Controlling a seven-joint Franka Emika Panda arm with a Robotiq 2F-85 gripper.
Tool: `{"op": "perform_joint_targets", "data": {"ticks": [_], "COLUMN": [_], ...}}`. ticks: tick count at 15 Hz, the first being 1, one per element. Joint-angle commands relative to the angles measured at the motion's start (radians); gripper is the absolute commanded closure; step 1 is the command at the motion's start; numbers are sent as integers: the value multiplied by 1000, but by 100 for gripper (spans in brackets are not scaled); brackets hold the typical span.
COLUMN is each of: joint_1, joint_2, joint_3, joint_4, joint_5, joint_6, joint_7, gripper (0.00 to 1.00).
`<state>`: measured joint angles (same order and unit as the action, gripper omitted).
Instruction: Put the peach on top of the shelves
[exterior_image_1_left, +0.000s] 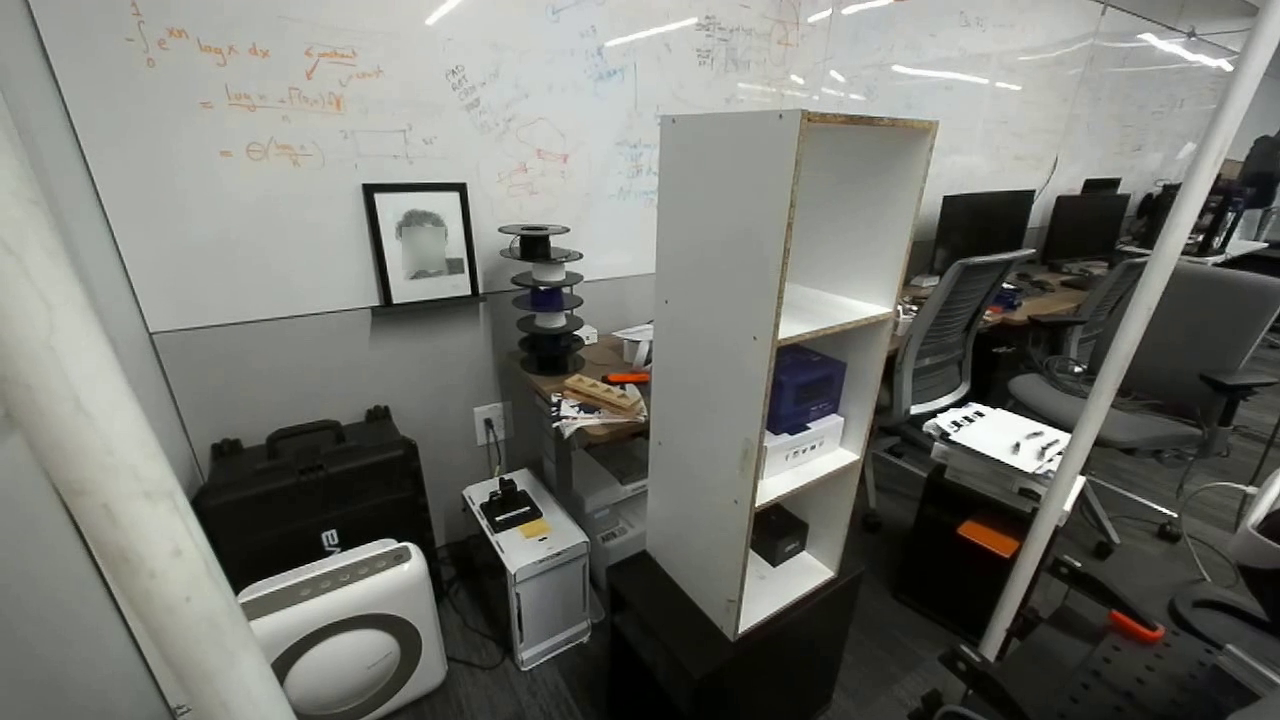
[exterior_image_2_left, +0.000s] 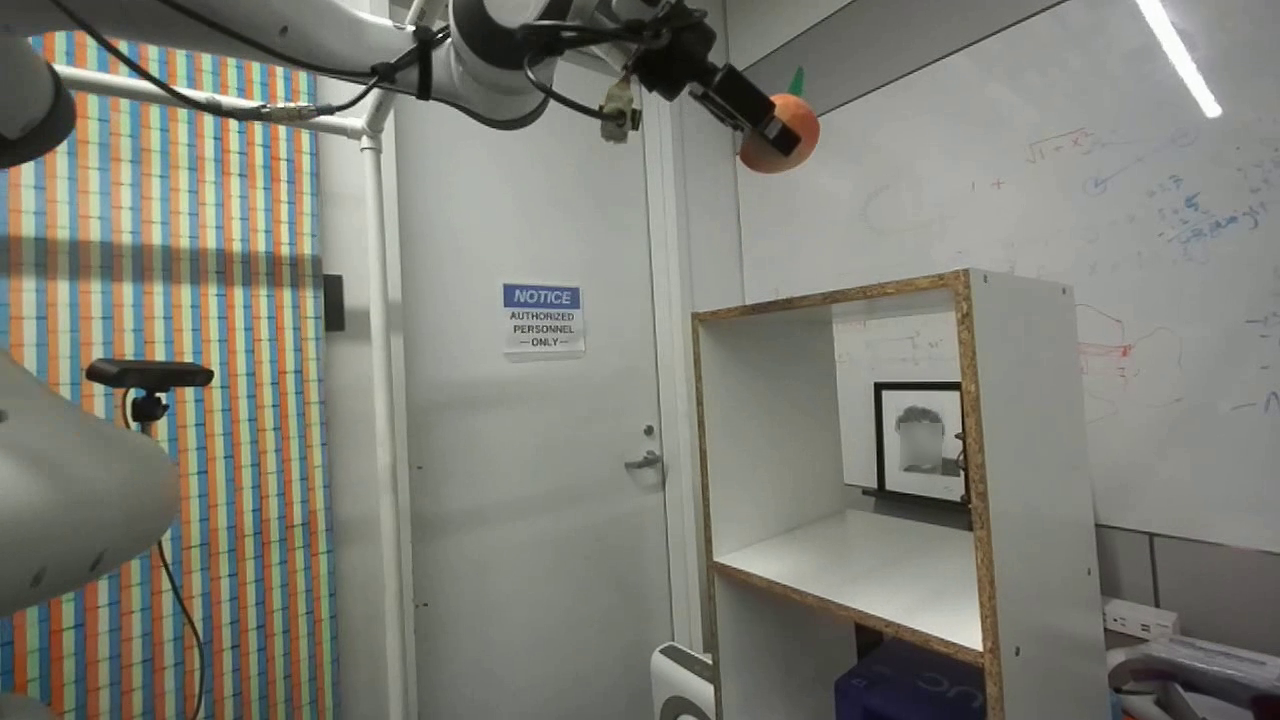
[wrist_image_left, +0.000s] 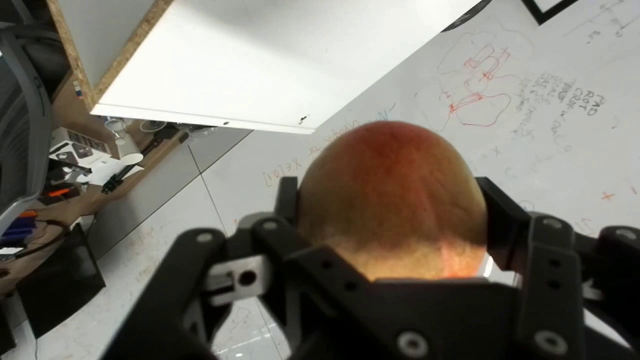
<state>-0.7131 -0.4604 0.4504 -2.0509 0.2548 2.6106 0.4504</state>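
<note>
The peach is a round orange-pink fruit with a green leaf. It shows in an exterior view (exterior_image_2_left: 803, 115), held high above and to the camera's left of the shelves' top right corner. My gripper (exterior_image_2_left: 765, 125) is shut on it. In the wrist view the peach (wrist_image_left: 392, 185) sits between the two black fingers of my gripper (wrist_image_left: 392, 207), touching both. The shelves are a tall white open-fronted unit with chipboard edges, seen in both exterior views (exterior_image_1_left: 722, 350) (exterior_image_2_left: 1030, 480). In the wrist view the shelves (wrist_image_left: 280, 55) show at upper left, apart from the peach.
The shelves stand on a black base (exterior_image_1_left: 680, 620). A dark blue box (exterior_image_1_left: 805, 385) on a white box (exterior_image_1_left: 805, 447) sits in the middle compartment, a small black box (exterior_image_1_left: 780, 535) in the lowest. A whiteboard (exterior_image_2_left: 1150, 200) is behind. A spool stack (exterior_image_1_left: 548, 300) stands beside the unit.
</note>
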Motion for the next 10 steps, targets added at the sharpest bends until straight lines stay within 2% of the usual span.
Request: {"op": "perform_joint_targets", "data": {"ticks": [1,4,7,8,9,10], "joint_1": [94,239,388,426,456,472], "joint_2": [196,298,343,351,350,342], "joint_3": [-50,-158,-282,-313,-339,-355], "joint_4": [152,187,199,205,206,207], "joint_5": [-186,-239,-211,-201,-199,-237], "joint_6": [-23,-40,-62,-76,-93,-114], "joint_7": [147,155,109,93,84,119], "gripper": [44,44,44,35,5,3]}}
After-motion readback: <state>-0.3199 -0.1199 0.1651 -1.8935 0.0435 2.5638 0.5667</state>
